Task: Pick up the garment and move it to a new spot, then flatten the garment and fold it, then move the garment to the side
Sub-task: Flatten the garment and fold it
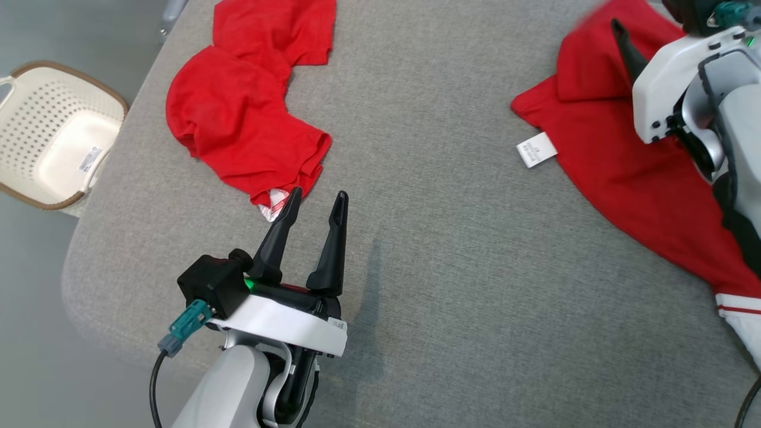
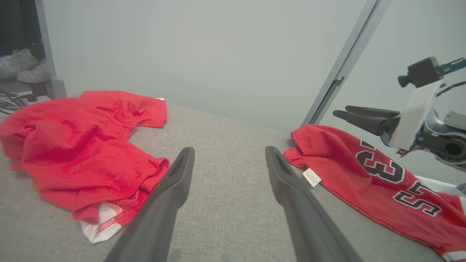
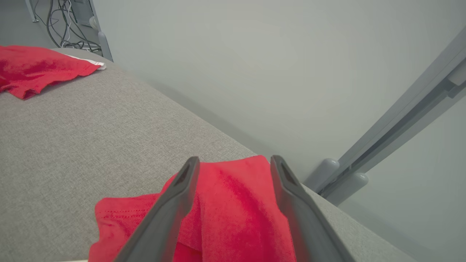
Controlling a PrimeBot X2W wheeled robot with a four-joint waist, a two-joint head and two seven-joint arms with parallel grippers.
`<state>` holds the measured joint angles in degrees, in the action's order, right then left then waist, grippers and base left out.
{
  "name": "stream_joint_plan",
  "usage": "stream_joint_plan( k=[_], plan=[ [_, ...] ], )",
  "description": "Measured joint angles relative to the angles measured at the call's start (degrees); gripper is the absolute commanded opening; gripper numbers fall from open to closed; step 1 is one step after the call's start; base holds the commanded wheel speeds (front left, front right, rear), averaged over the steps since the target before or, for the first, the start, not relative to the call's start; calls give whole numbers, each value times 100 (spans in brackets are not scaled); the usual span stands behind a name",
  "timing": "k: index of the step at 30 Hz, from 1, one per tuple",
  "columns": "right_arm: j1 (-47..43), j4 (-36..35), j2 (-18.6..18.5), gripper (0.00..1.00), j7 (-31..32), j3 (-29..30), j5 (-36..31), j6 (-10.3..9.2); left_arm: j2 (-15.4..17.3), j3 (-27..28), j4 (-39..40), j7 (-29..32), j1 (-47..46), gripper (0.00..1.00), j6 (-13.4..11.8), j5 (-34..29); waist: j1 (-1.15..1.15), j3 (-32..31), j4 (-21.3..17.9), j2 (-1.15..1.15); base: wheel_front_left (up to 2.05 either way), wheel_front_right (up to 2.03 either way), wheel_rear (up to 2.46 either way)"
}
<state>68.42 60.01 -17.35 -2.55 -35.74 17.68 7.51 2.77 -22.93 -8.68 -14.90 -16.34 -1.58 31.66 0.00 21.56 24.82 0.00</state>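
The garment, a red jersey with dark numbers and a white label, lies spread at the right of the grey padded table. My right gripper hovers over its far end, fingers wide apart and open, with red cloth lying slack below them. It also appears from the side in the left wrist view, right gripper just above the jersey. My left gripper stands open near the front left, empty, its tips beside the hem of a second, crumpled red garment.
A cream perforated basket stands on the floor off the table's left edge. White shoes and cables lie beyond the table. A grey rail runs up behind the far right corner. Bare grey surface separates the two garments.
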Motion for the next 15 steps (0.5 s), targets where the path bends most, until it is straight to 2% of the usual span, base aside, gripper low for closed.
stream_joint_plan(
  k=[7, 15],
  plan=[
    [-197, 240, 214, 100, -130, -131, 256, 0, -1, 133, -78, 0, 0, 100, 46, -208, 0, -172, -305, 0, 0, 0, 0],
    [-651, -266, 234, 100, -907, -136, 722, 0, 0, 489, -201, 0, 66, 100, 147, -487, 0, -488, -962, 0, 0, 0, 0]
  ],
)
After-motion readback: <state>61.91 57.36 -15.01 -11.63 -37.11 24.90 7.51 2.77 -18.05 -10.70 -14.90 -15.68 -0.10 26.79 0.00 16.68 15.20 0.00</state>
